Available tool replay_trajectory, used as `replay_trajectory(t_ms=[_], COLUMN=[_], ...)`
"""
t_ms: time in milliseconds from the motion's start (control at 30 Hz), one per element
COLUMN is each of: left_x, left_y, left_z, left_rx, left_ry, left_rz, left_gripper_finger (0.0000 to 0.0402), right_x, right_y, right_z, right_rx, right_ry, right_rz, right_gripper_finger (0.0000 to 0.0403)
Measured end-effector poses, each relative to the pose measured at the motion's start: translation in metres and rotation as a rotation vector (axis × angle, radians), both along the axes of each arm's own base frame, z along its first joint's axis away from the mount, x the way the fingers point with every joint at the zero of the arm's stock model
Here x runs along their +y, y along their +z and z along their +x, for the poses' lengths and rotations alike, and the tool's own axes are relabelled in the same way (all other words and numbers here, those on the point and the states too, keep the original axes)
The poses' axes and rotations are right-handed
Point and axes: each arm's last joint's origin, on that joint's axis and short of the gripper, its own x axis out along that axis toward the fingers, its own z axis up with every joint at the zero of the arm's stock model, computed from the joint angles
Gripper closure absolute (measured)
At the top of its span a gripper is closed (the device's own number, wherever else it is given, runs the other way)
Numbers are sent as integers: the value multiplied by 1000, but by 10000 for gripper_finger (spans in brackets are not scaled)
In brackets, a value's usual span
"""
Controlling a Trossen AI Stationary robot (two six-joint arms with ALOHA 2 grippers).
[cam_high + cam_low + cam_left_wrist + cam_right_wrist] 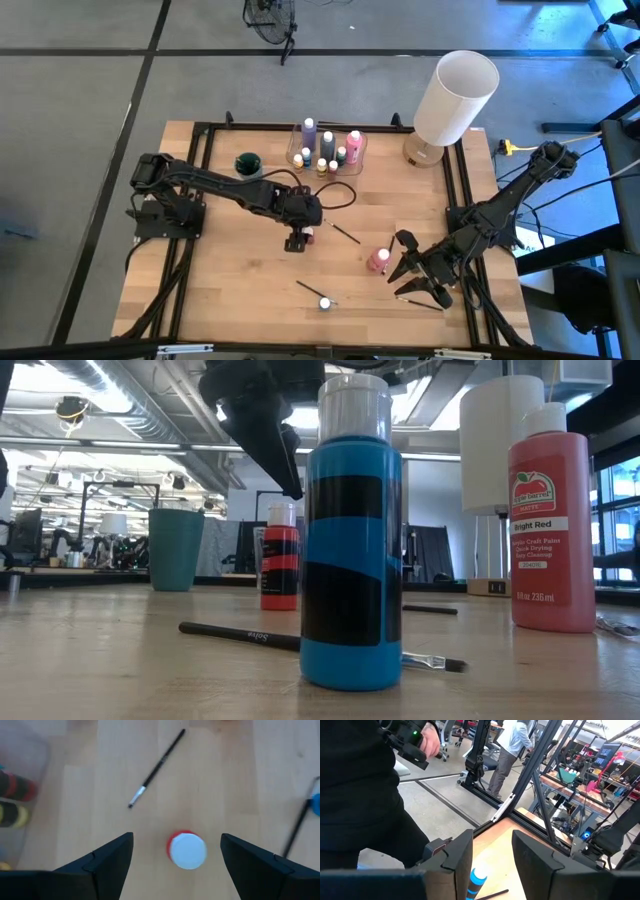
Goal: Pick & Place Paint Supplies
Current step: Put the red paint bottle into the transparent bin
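Observation:
A small red bottle with a white cap (187, 851) stands upright on the table (230, 290), also seen in the low view (280, 555). My left gripper (177, 847) hovers above it, pointing steeply down, open, one finger on either side of the cap and apart from it. My right gripper (492, 845) is open and held level above the table's right part (412, 272), with nothing between its fingers. A pink bottle (378, 260) stands beside it. A blue bottle (350, 550) stands near the front edge, and thin brushes (345, 233) (156, 769) lie flat on the wood.
A clear container (325, 148) with several bottles stands at the far middle, a green cup (248, 163) left of it, and a large white cylinder (455, 95) at the far right. Another brush (420, 300) lies under my right gripper. People (510, 740) stand beyond the table.

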Motion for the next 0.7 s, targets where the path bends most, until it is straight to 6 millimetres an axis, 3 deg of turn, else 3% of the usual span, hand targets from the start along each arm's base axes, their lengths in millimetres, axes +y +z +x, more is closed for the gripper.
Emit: replay_trajectory(t_ms=[200, 700], left_x=[-4, -5], left_y=[-3, -17], left_z=[1, 6], left_rx=[16, 57], left_ry=[-3, -6], left_rz=[-74, -51], left_gripper_finger=[105, 105], right_x=[0, 0], right_y=[0, 0], right_z=[0, 0], right_rx=[1, -2], right_ry=[0, -1], right_rz=[-1, -4], right_gripper_finger=[263, 263])
